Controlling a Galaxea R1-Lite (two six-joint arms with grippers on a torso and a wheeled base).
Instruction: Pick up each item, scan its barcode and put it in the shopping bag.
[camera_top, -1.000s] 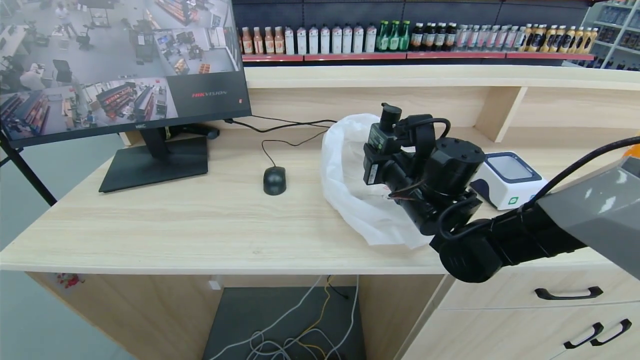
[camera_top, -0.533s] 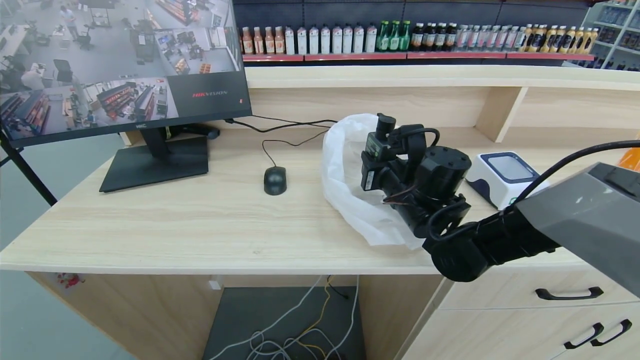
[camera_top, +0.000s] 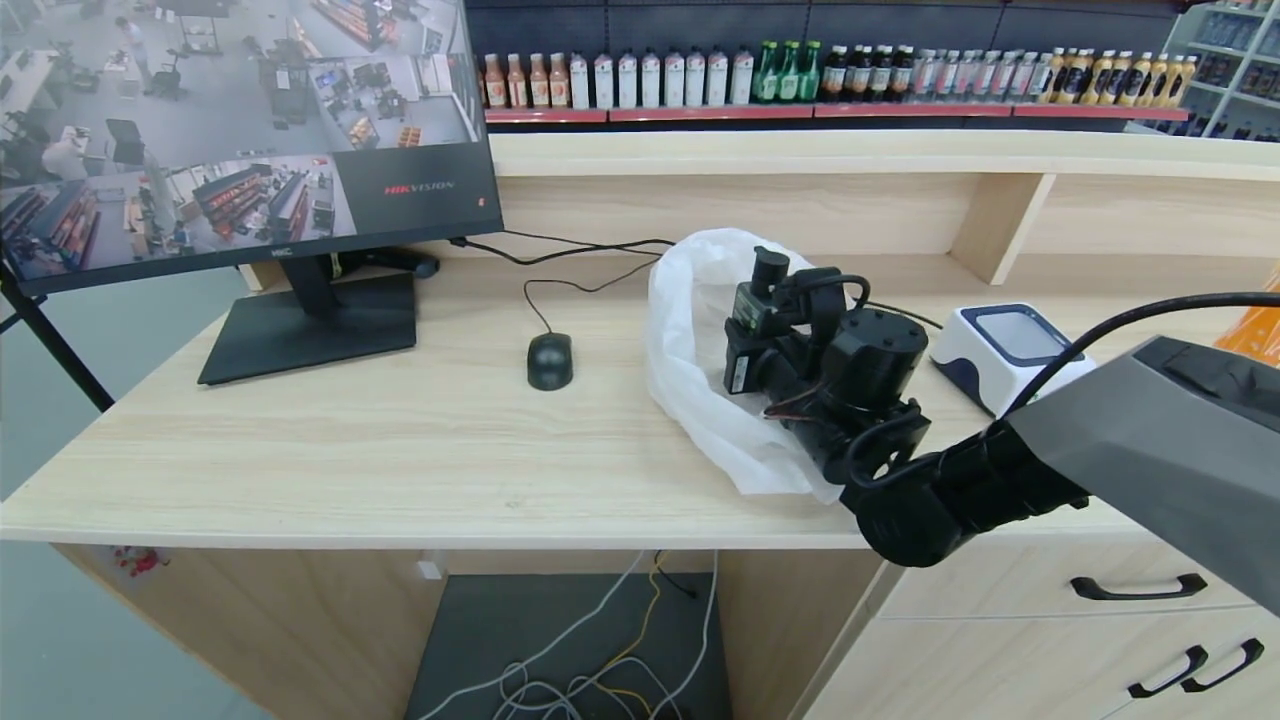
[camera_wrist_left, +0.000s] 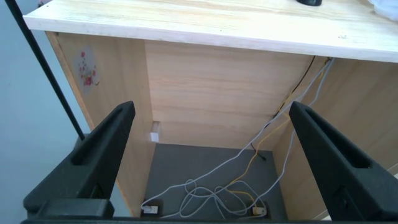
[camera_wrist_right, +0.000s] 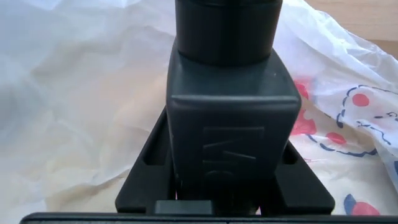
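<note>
A white shopping bag (camera_top: 695, 340) lies open on the wooden counter (camera_top: 400, 440), right of the middle. My right arm's wrist (camera_top: 800, 330) reaches down into its mouth and hides the fingers in the head view. In the right wrist view my right gripper (camera_wrist_right: 229, 134) is shut on a dark grey square bottle (camera_wrist_right: 230, 118) with a round black cap, held inside the bag (camera_wrist_right: 81, 93). A red and blue pattern (camera_wrist_right: 348, 124) is printed on the bag beside it. My left gripper (camera_wrist_left: 211, 112) hangs open below the counter's front edge, holding nothing.
A white and blue barcode scanner (camera_top: 1005, 350) stands right of the bag. A mouse (camera_top: 549, 361) and a monitor (camera_top: 240, 130) occupy the counter's left half. Something orange (camera_top: 1258, 330) shows at the right edge. Cables (camera_wrist_left: 211, 186) lie under the counter.
My right arm has sunk lower and deeper into the bag's mouth, uncovering more of the scanner. The left arm has kept still.
</note>
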